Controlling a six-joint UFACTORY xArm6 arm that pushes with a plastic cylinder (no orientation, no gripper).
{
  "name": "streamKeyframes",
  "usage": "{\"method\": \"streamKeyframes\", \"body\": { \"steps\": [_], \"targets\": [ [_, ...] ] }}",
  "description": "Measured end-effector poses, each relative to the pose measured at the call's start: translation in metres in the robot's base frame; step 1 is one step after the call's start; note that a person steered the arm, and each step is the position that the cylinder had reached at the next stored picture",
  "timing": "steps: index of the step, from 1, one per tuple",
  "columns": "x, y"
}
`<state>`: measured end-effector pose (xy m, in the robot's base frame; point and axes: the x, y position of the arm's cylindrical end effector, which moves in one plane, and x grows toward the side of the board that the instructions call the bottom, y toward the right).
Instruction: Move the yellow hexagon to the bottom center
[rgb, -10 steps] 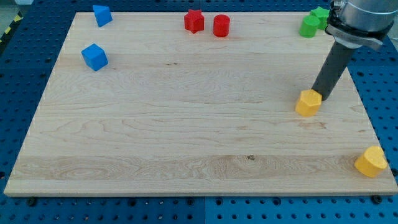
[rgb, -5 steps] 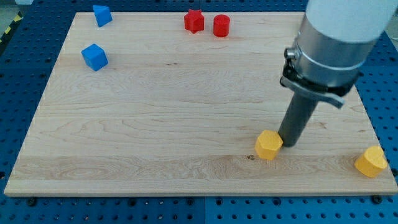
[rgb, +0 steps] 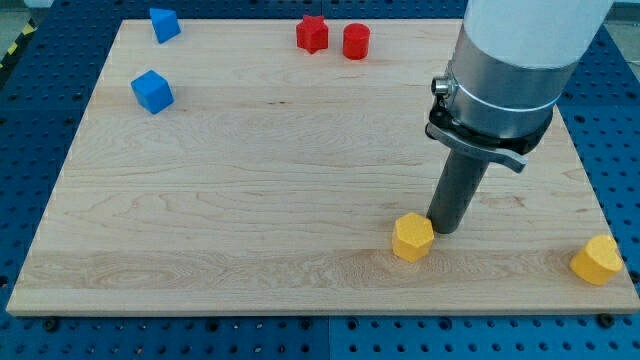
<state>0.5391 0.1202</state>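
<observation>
Tip touching yellow hexagon, just to its upper right. No jaws on this rig, plain rod only. Second yellow block well right of hexagon.

Just one camera here, so no second view to compare overlap with. It sits above and in front of the pale wooden table, looking down at a slant — the near edge runs wide along the view's bottom and the far edge looks shorter up top. It's close enough that the table fills almost the whole picture, with only strips of the blue perforated base plate showing around the sides. The silver-and-dark arm comes in from the view's top right and is cut off by the frame edge — it looks big, so it's nearer the lens than the table.
</observation>
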Motion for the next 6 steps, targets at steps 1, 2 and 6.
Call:
{"method": "streamKeyframes", "body": {
  "steps": [1,2,6],
  "targets": [
    [0.000,-0.017],
    [0.001,-0.040],
    [0.036,-0.003]
  ]
}}
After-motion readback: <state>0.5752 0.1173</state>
